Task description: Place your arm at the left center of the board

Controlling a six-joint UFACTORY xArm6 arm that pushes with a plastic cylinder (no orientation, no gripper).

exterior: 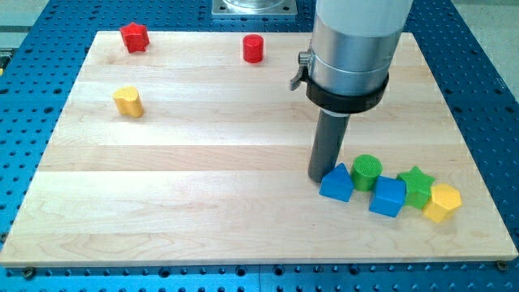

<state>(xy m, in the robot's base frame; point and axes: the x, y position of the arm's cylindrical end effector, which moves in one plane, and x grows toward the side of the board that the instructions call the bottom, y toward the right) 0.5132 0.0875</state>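
My tip (318,176) rests on the wooden board (203,162) at the view's lower right. It stands just left of the blue triangular block (336,184), touching or nearly touching it. A green cylinder (366,171), a blue cube (388,196), a green star (417,186) and a yellow hexagonal block (442,202) lie in a row to the right of the tip. The left centre of the board lies far to the view's left of the tip.
A red star (135,36) sits at the top left, a red cylinder (254,49) at the top centre, and a yellow heart-shaped block at the upper left. The arm's grey body (350,49) hangs over the upper right. A blue perforated table (32,105) surrounds the board.
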